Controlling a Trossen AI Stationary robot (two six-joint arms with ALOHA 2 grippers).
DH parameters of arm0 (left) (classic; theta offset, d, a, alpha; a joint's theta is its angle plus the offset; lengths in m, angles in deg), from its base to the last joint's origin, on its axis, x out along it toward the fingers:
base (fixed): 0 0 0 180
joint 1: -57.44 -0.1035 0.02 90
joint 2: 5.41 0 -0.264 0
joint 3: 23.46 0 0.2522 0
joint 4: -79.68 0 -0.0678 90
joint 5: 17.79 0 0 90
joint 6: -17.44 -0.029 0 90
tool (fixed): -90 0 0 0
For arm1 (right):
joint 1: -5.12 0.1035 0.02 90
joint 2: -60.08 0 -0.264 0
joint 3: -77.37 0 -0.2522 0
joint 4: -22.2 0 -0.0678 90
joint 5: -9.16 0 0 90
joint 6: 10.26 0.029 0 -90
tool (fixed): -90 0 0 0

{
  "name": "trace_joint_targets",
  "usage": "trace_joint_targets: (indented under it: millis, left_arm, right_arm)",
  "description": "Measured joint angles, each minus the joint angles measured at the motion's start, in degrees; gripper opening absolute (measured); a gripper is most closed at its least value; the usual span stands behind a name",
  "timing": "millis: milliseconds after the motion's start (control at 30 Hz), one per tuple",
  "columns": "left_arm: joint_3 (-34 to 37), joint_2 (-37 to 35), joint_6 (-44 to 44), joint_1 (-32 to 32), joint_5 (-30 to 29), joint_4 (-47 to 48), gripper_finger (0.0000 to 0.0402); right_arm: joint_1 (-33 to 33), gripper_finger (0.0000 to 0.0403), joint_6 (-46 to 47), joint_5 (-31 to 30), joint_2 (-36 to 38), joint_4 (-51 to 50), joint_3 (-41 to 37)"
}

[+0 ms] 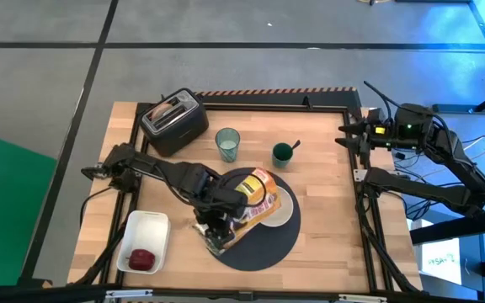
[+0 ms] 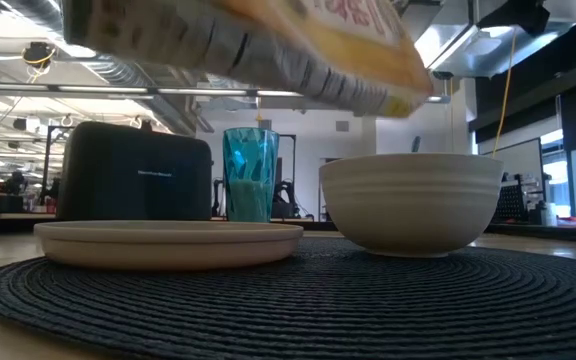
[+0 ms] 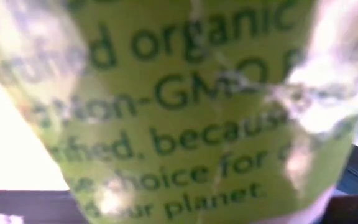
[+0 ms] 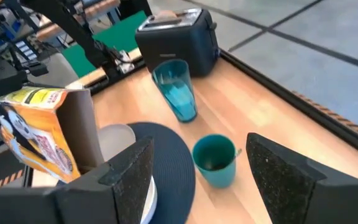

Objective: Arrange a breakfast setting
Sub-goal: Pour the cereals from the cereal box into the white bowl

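Observation:
My left gripper [image 1: 213, 225] is over the round dark-grey mat [image 1: 263, 244], shut on a yellow printed cereal box [image 1: 255, 198]. The box is tilted above the pale beige plate [image 2: 168, 240] and the white bowl [image 2: 413, 200], which stand on the mat. It fills the left wrist view [image 3: 185, 112]. The clear bluish glass [image 1: 227, 143] stands beyond the mat. A teal cup [image 1: 283, 153] holds the spoon [image 1: 295, 145]. The bagel [image 1: 171, 108] sticks up in the toaster. The small red fruit [image 1: 143, 258] lies in the white tray. My right gripper [image 4: 191, 180] is open and empty at the table's right edge. My left gripper holds the cereal box by its near lower end [image 1: 226, 229], coming from the table's left side. The box is lifted clear and slants, its far end [image 2: 398, 70] over the bowl. The box hides the fingers in the wrist view, so the kind of hold cannot be told.
The black toaster [image 1: 175, 122] stands at the far left. The white rectangular tray [image 1: 133, 227] lies at the near left. A black frame [image 1: 360, 194] runs around the wooden table. Bare wood shows right of the mat [image 1: 327, 210].

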Motion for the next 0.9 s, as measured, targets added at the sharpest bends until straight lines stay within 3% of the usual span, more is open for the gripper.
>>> trace_joint_targets:
  millis: [567, 900]
  left_arm:
    - [-0.1, 1.6, 5.2, -6.1, 16.1, -3.7, 0.0179]
    - [-0.1, 1.5, 5.0, -7.3, 17.0, -3.8, 0.0179]
  right_arm:
    - [0.0, 0.0248, 0.0, 0.1, 0.0, -0.8, 0.0]
    - [0.0, 0.0248, -1.2, 0.1, 0.0, -1.2, 0.0]
